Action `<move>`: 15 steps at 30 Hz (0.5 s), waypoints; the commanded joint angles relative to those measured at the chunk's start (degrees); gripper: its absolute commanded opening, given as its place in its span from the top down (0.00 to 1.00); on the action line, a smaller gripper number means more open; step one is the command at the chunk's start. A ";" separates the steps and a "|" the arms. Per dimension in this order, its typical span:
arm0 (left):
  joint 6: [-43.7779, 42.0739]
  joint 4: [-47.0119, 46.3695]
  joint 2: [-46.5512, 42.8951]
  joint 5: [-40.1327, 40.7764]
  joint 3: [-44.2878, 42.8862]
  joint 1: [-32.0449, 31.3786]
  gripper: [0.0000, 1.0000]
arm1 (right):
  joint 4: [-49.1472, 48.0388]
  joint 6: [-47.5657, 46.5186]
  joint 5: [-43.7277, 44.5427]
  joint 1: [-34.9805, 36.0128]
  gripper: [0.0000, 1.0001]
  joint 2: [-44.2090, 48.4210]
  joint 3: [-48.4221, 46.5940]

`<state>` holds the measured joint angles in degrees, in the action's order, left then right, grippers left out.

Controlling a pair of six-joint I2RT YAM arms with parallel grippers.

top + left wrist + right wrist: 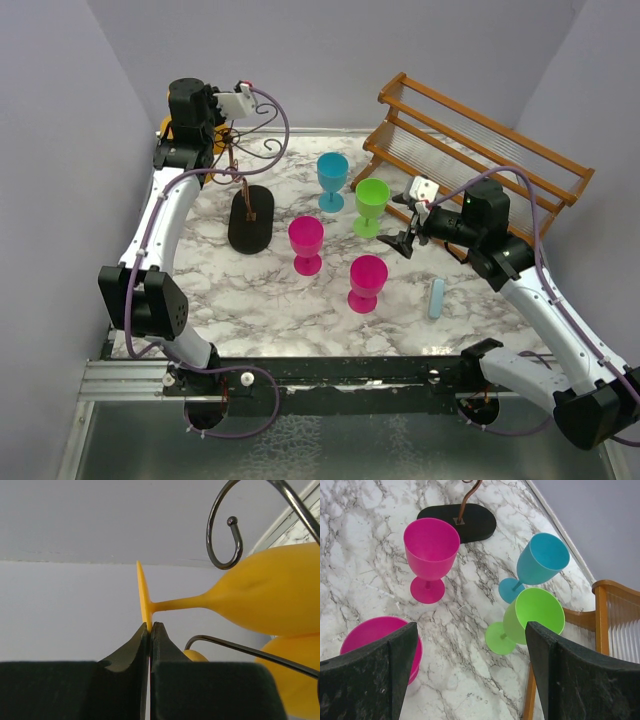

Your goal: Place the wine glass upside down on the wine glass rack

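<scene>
Because the yellow wine glass (260,600) must hang by its foot, the left gripper (150,630) pinches the foot's rim, holding it upside down among the curled arms of the wine glass rack (249,220), far left; the right gripper (470,650) waits wide, empty.

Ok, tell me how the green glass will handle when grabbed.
Green glass looks like opaque plastic: probably light, stiff, not fragile. Tall on a thin stem and small foot, it would likely tip if pushed high. Its round bowl could then roll.
</scene>
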<state>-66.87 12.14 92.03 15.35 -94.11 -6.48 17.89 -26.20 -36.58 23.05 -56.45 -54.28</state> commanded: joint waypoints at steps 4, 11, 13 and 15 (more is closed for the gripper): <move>-1.29 0.33 -3.52 -4.79 0.04 -1.11 1.00 | -1.58 0.29 -1.09 -0.63 0.12 0.31 0.40; -1.23 1.34 -3.83 -6.30 0.12 -1.84 1.00 | -1.63 0.17 -0.87 -0.70 0.12 0.37 0.51; -1.24 1.74 -4.09 -6.85 0.07 -2.04 1.00 | -1.67 0.18 -0.86 -0.74 0.12 0.30 0.57; -1.19 2.27 -4.33 -7.42 0.02 -2.28 1.00 | -1.63 0.17 -0.88 -0.72 0.12 0.31 0.58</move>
<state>-67.77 13.69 90.43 10.74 -93.51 -8.25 17.91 -26.20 -36.64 22.74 -56.45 -54.24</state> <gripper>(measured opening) 0.020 0.876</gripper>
